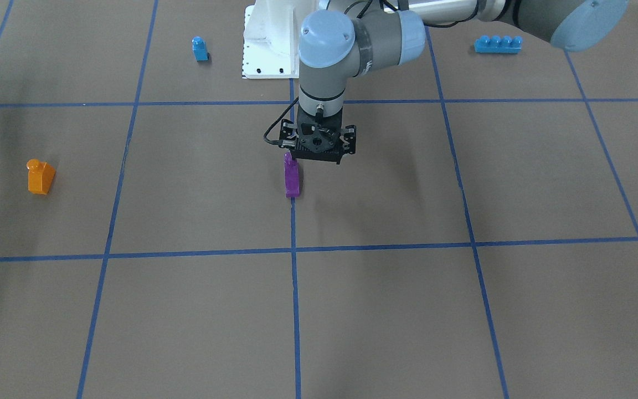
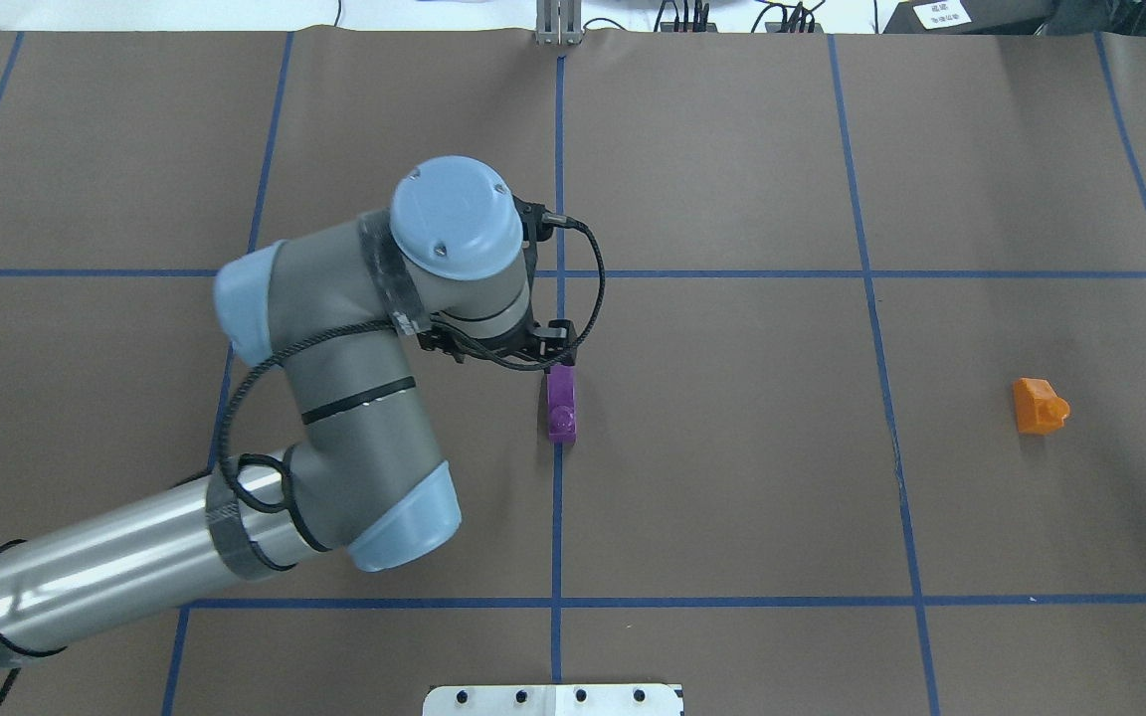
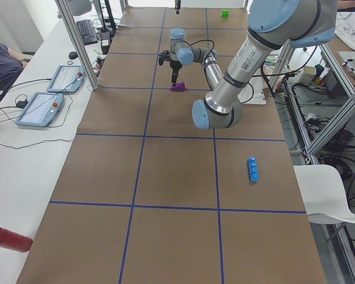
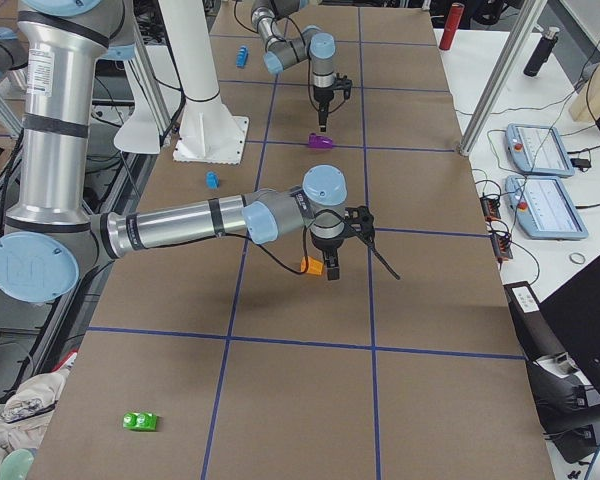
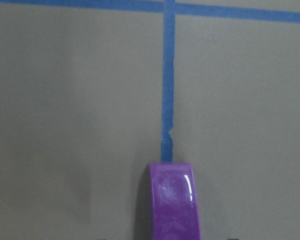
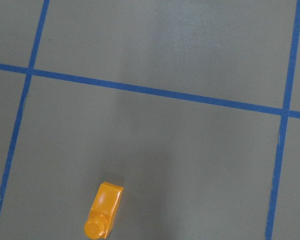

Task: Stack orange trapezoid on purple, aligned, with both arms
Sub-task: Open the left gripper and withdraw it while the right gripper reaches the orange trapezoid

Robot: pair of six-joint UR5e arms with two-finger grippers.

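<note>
Centre of the table [image 1: 385, 310], and the purple [image 1: 292, 176] lies on its side right on the middle blue tape line [image 1: 295, 310], stud end toward the robot's base. The left gripper [image 1: 318, 148] hangs just off that block, a touch to the robot's left of the line. In the overhead view it sits at the block's far end, close in. Its wrist camera catches only the glossy purple slope at the bottom edge of the frame, dead centre. Nothing grips the block. The fingers are spread. Over on the robot's right, the orange trapezoid [image 1: 40, 177] sits alone, well apart from the purple and about one and a half grid squares away. The right gripper [image 4: 331, 268] points down, and from the right-end camera its tips look just beside the orange piece. The overhead and front views, though, show nothing touching that block. The right wrist camera has it low and left in frame, with bare brown paper around it. Whether that gripper is open or closed, I cannot tell. Back by the white base plate [image 1: 269, 50] sit a small blue block [image 1: 200, 49] and a long blue brick [image 1: 498, 44].
</note>
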